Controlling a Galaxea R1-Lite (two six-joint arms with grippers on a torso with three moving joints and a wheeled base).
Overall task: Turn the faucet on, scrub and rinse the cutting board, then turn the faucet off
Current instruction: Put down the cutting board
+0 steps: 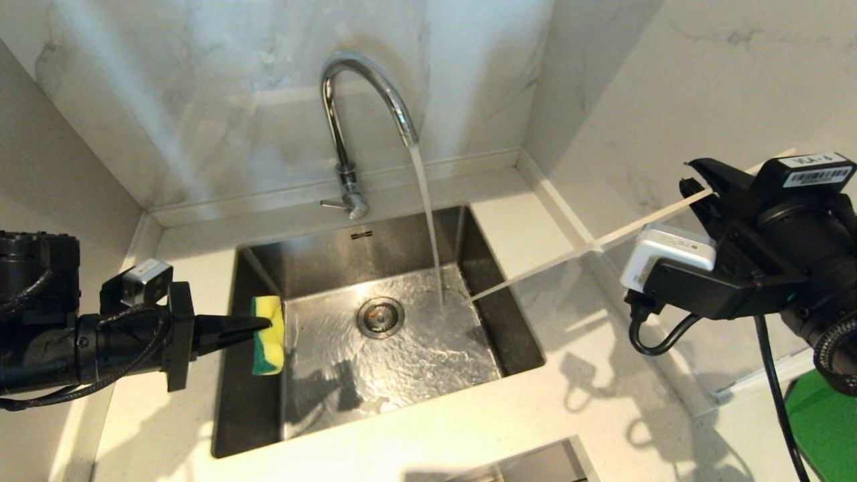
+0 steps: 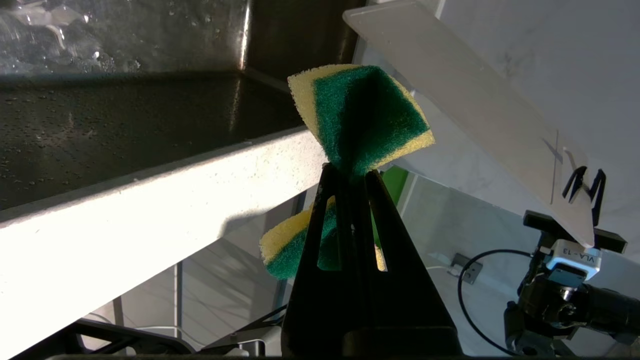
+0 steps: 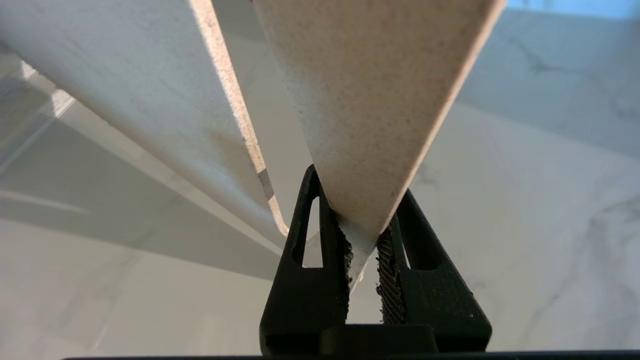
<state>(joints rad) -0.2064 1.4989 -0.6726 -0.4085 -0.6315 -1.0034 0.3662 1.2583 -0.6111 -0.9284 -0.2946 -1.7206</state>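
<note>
Our right pincer [image 1: 699, 187] clamps the board [image 1: 602, 241] edge-on over the sink [image 1: 482, 268]; our left pincer [image 1: 264, 325] pinches the sponge [image 1: 268, 335]; the faucet [image 1: 348, 120] runs.

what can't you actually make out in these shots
- Cutting board: head view shows only its thin edge, so its faces are unreadable; the right wrist view is too close.
- Sponge: its middle is hidden between the left gripper fingers.
- Faucet lever position: too small, head view.
</note>
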